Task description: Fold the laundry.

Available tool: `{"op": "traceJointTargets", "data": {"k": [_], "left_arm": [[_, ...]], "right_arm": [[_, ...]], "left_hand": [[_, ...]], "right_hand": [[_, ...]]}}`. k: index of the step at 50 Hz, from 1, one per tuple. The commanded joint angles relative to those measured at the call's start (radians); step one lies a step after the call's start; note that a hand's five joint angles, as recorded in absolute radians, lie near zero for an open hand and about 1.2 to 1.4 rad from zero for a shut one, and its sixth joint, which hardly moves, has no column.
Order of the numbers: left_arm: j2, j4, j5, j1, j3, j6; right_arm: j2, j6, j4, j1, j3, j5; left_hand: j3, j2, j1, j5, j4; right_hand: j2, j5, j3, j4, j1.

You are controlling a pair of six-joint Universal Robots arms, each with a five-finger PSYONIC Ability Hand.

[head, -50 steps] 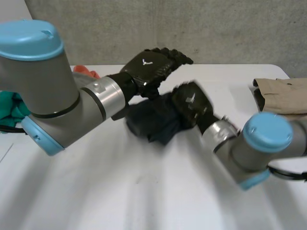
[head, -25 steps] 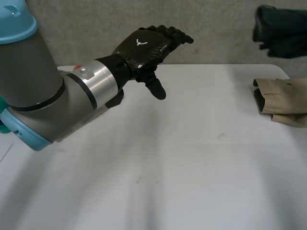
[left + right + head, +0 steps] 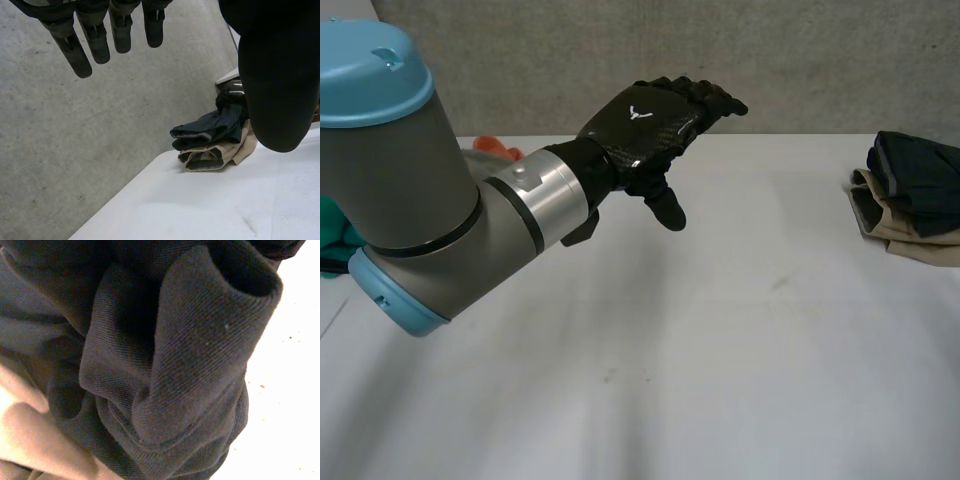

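A: Status, left to right?
B: Far left: green cloth point(image 3: 338, 232), bunched behind the left arm point(image 3: 410, 210). Orange cloth point(image 3: 498, 148) is just right of it at the far edge of the table point(image 3: 700, 350), partly hidden by the arm.
A: Left hand?
B: Left hand point(image 3: 645, 125) hangs above the table, about midway across, toward the far side, with its back to the head camera. Fingers point(image 3: 95, 42) are straight, slightly spread, holding nothing. Thumb point(image 3: 275, 90) sticks out away from them, pointing down toward the table.
A: Where's the laundry?
B: Far right. Dark garment point(image 3: 918, 178) lies on top of the tan garment point(image 3: 910, 243), touching it. The tan one is folded flat, layered edges facing left. The dark one sits in a loose fold and covers most of it. Tan shows beneath on the near and left sides.
A: Left wrist view agree?
B: Yes. Dark garment point(image 3: 210, 130) stacked on the tan garment point(image 3: 222, 156) by the table's corner, concrete wall point(image 3: 75, 140) behind. Both are well apart from the left hand.
A: Right wrist view?
B: Close on the dark garment point(image 3: 190, 340). Fine ribbed weave, one rolled fold with an open end. Tan garment point(image 3: 25, 440) shows under it on one side, table point(image 3: 295, 390) on the other.
A: Grip on the right side?
B: Cannot tell.
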Motion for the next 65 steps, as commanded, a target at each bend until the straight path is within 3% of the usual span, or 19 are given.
{"op": "traceJointTargets", "data": {"k": [1, 2, 5, 12, 16, 22, 26, 31, 35, 36, 39, 40, 42, 47, 50, 54, 55, 59, 65], "left_arm": [[0.003, 0.0, 0.001, -0.025, -0.004, -0.002], [0.003, 0.0, 0.001, -0.026, -0.004, -0.002], [0.006, 0.0, 0.001, -0.031, -0.006, -0.002], [0.02, 0.002, 0.003, -0.046, -0.004, -0.002], [0.031, 0.002, 0.003, -0.06, -0.004, -0.004], [0.055, 0.005, 0.004, -0.071, -0.003, -0.004], [0.09, 0.026, 0.001, -0.066, -0.003, -0.01], [0.132, 0.06, -0.043, -0.056, 0.002, -0.036], [0.172, 0.068, -0.171, -0.016, 0.002, -0.031], [0.186, 0.068, -0.225, 0.025, 0.002, -0.022], [0.187, 0.066, -0.272, 0.107, 0.002, -0.01], [0.184, 0.065, -0.296, 0.186, -0.006, 0.012], [0.178, 0.062, -0.304, 0.26, -0.015, 0.048], [0.004, 0.066, -0.3, 0.458, -0.021, 0.286], [-0.099, 0.076, -0.295, 0.523, 0.0, 0.393], [-0.305, 0.088, -0.214, 0.572, 0.057, 0.528], [-0.374, 0.092, -0.153, 0.586, 0.077, 0.567], [-0.494, 0.137, -0.036, 0.639, 0.138, 0.596], [-0.597, 0.275, -0.016, 0.65, 0.203, 0.518]], "right_arm": [[-0.014, 0.012, 0.015, -0.019, 0.019, -0.006], [-0.022, 0.012, 0.03, -0.024, 0.034, -0.003], [-0.057, 0.012, 0.077, -0.034, 0.051, 0.006], [-0.247, -0.017, 0.409, -0.145, 0.022, 0.089], [-0.311, -0.152, 0.559, -0.154, -0.014, 0.184], [-0.499, -0.45, 0.673, -0.133, -0.018, 0.429], [-0.562, -0.487, 0.662, 0.066, -0.004, 0.533], [-0.643, -0.464, 0.578, 0.294, 0.096, 0.543], [-0.738, -0.449, 0.48, 0.446, 0.263, 0.506], [-0.764, -0.447, 0.451, 0.51, 0.33, 0.47], [-0.813, -0.448, 0.426, 0.606, 0.471, 0.391], [-0.825, -0.452, 0.427, 0.622, 0.496, 0.38], [-0.836, -0.456, 0.429, 0.647, 0.557, 0.362], [-0.833, -0.478, 0.433, 0.696, 0.717, 0.359], [-0.826, -0.493, 0.436, 0.713, 0.76, 0.36], [-0.776, -0.528, 0.441, 0.728, 0.798, 0.365], [-0.757, -0.542, 0.44, 0.722, 0.811, 0.374], [-0.73, -0.579, 0.441, 0.716, 0.832, 0.397], [-0.724, -0.594, 0.444, 0.714, 0.848, 0.405]], "left_hand": [[0.01, 0.009, 0.028, -0.009, 0.01], [0.01, 0.009, 0.028, -0.009, 0.01], [0.01, 0.009, 0.028, -0.009, 0.01], [0.007, 0.006, 0.025, -0.012, 0.007], [0.007, 0.006, 0.025, -0.012, 0.007], [-0.002, -0.003, 0.016, -0.021, -0.002], [-0.002, -0.003, 0.016, -0.021, -0.002], [0.004, 0.003, 0.022, -0.015, 0.004], [0.001, 0.0, 0.019, -0.018, 0.001], [0.001, 0.0, 0.019, -0.018, 0.001], [0.001, 0.0, 0.019, -0.018, 0.001], [0.001, 0.0, 0.019, -0.018, 0.001], [0.001, 0.0, 0.019, -0.018, 0.001], [0.007, 0.006, 0.025, -0.012, 0.007], [0.004, 0.003, 0.022, -0.015, 0.004], [0.007, 0.006, 0.025, -0.012, 0.007], [0.007, 0.006, 0.025, -0.012, 0.007], [0.03, 0.029, 0.048, 0.011, 0.03], [0.121, 0.12, 0.139, 0.102, 0.121]], "right_hand": [[-0.49, -0.463, -0.511, -0.537, -0.375], [-0.986, -0.958, -1.006, -1.032, -0.87], [-0.986, -0.958, -1.006, -1.032, -0.87], [-0.986, -0.958, -1.006, -1.032, -0.87], [-0.986, -0.958, -1.006, -1.032, -0.87], [-0.986, -0.958, -1.006, -1.032, -0.87], [-0.986, -0.958, -1.006, -1.032, -0.87], [-0.986, -0.958, -1.006, -1.032, -0.87], [-0.986, -0.958, -1.006, -1.032, -0.87], [-0.986, -0.958, -1.006, -1.032, -0.87], [-0.986, -0.958, -1.006, -1.032, -0.87], [-0.986, -0.958, -1.006, -1.032, -0.87], [-0.986, -0.958, -1.006, -1.032, -0.87], [-0.986, -0.958, -1.006, -1.032, -0.87], [-0.986, -0.958, -1.006, -1.032, -0.87], [-0.986, -0.958, -1.006, -1.032, -0.87], [-0.986, -0.958, -1.006, -1.032, -0.87], [-0.986, -0.958, -1.006, -1.032, -0.87], [-0.986, -0.958, -1.006, -1.032, -0.87]]}}
